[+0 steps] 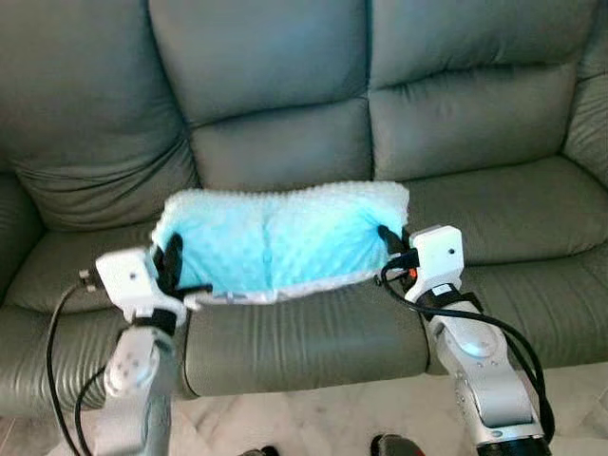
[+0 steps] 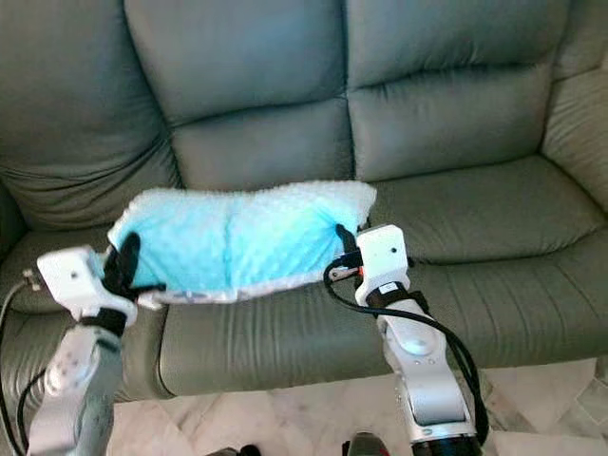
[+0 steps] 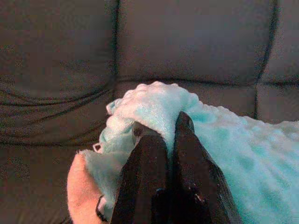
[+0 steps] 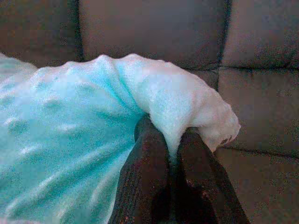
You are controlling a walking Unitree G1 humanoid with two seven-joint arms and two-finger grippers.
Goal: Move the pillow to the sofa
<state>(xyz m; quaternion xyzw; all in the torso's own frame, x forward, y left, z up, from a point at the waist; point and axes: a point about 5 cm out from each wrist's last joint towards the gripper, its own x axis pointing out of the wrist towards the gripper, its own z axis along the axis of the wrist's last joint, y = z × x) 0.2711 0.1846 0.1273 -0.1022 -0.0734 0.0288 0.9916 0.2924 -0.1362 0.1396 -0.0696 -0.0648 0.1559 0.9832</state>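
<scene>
The grey sofa (image 1: 285, 123) spans the background, and the turquoise pillow (image 1: 275, 242) is held above its middle seat cushion. The pillow is judged light, soft and floppy, best gripped at both ends. Its ends are pinched by the left end effector (image 1: 174, 271) and the right end effector (image 1: 389, 242), each clamped on fabric.

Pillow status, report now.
Left gripper and right gripper shut on pillow ends. Pillow held over sofa seat. Nothing in the way.
</scene>
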